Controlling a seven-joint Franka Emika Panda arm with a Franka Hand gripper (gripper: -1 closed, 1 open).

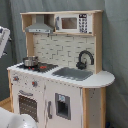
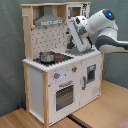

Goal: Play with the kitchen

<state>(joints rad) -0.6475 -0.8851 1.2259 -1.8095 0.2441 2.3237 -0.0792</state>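
Centrally placed in both exterior views: kitchen (image 1: 60,75), upright, white with light-wood trim. Stands on a wooden floor (image 2: 107,107) in the second exterior view, against a grey curtain (image 1: 117,50).

On its worktop (image 1: 102,79): black stovetop (image 1: 42,66) with red rings, carrying a small metal pot (image 1: 30,61); next to it a grey sink (image 1: 74,73) with a black faucet (image 1: 85,59) at the back. Above: hood (image 1: 40,27) and microwave (image 1: 72,22) on the top shelf. Below: oven door (image 2: 64,95) shut, knobs (image 2: 56,76) over it, a second door (image 1: 63,106) beside it, also shut.

Robot arm (image 2: 102,30) reaching in from the second exterior view's right, its wrist in front of the kitchen, still short of the worktop, faucet and backsplash. Pincer (image 2: 71,49) pointing down toward the worktop; its fingers are apart. Not seen holding anything.

Likely risks from here:
- knocking the faucet or catching under the microwave shelf, given the tight space between shelf and worktop
- pushing the pot off the stovetop if swept sideways across it
- shoving or tipping the whole kitchen with a hard press, since nothing visible anchors it

Only a sliver of white arm (image 1: 4,37) at the first exterior view's left edge
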